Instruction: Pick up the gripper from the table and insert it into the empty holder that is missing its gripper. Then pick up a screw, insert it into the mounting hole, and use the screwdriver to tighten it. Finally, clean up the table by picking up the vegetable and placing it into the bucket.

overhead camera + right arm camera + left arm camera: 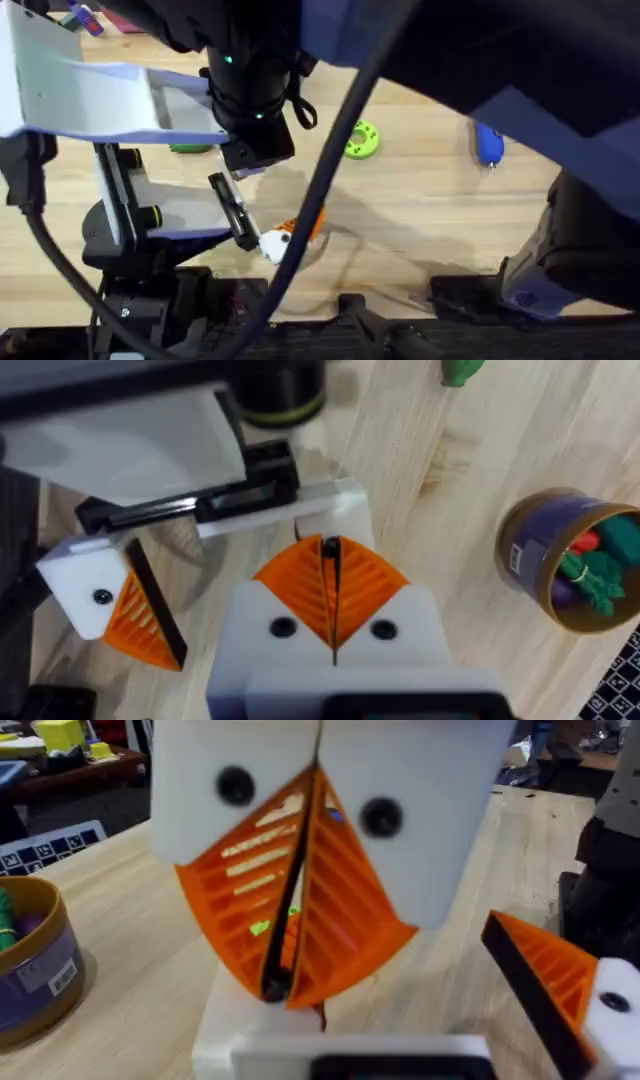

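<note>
My right gripper (331,565) is shut on a small black thing that shows between the orange pads. It hovers right at the plain white holder (335,508) on my left gripper (440,1020). The left gripper is open, with one orange-padded finger (560,985) standing far from the holder (300,1030). From overhead the right gripper (285,237) meets the left one's black rail (228,210) over mid-table. The blue screwdriver (488,143) lies far right. The green vegetable (190,148) lies partly hidden by the arm. The bucket (570,560) holds toy vegetables.
A lime green disc (362,139) lies mid-table. A black cable (330,170) crosses the overhead view, and both arms loom large and dark under the camera. The bucket (30,970) stands close beside the left gripper. Bare wood stretches between the disc and the screwdriver.
</note>
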Robot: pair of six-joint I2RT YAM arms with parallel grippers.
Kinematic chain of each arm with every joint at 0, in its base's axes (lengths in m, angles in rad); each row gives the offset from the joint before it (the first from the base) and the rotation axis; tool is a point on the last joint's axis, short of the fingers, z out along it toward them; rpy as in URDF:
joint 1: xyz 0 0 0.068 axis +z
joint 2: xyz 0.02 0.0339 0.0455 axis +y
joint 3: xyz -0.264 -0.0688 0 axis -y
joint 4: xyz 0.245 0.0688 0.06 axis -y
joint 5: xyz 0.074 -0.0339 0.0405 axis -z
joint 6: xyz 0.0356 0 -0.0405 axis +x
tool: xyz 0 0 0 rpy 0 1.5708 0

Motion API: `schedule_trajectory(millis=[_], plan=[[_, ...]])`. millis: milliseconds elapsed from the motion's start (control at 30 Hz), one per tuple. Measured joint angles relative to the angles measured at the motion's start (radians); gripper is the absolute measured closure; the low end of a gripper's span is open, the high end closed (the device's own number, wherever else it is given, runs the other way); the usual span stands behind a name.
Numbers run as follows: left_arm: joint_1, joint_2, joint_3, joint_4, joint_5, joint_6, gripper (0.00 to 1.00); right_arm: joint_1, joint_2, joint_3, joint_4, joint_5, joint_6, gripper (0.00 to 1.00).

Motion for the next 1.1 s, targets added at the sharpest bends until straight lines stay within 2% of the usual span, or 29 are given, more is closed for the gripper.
schedule_trajectory(millis=[100, 167, 267, 333, 400, 533, 800, 933, 1100], plan=[[0.000, 0.000, 0.000, 0.000, 0.000, 0.000, 0.014, 0.000, 0.000, 0.000, 0.000, 0.000, 0.002, 0.981], [0.000, 0.000, 0.000, 0.001, 0.000, 0.001, 0.013, 0.000, 0.000, 0.000, -0.002, 0.000, 0.005, 0.736], [0.000, 0.000, 0.000, 0.000, 0.000, 0.001, 0.014, 0.000, 0.000, 0.000, -0.003, 0.000, 0.007, 0.280], [0.000, 0.000, 0.000, 0.000, 0.000, 0.001, 0.014, -0.002, 0.000, 0.000, -0.003, 0.000, 0.011, 0.045], [0.000, 0.000, 0.000, 0.000, 0.000, 0.001, 0.015, -0.006, 0.000, 0.000, 0.000, -0.001, 0.026, 0.011], [0.000, 0.000, 0.000, 0.000, 0.000, 0.001, 0.015, -0.029, -0.017, 0.000, 0.019, -0.002, 0.086, 0.009], [0.000, 0.000, 0.000, 0.000, 0.000, 0.001, 0.014, -0.123, -0.121, -0.008, 0.038, -0.004, 0.269, 0.008], [0.000, 0.000, 0.000, 0.000, 0.000, 0.001, 0.014, -0.173, -0.205, -0.106, 0.099, -0.005, 0.349, 0.008], [0.000, 0.000, 0.000, 0.000, 0.000, 0.001, 0.014, -0.259, -0.347, -0.335, 0.227, -0.003, 0.482, 0.007]])
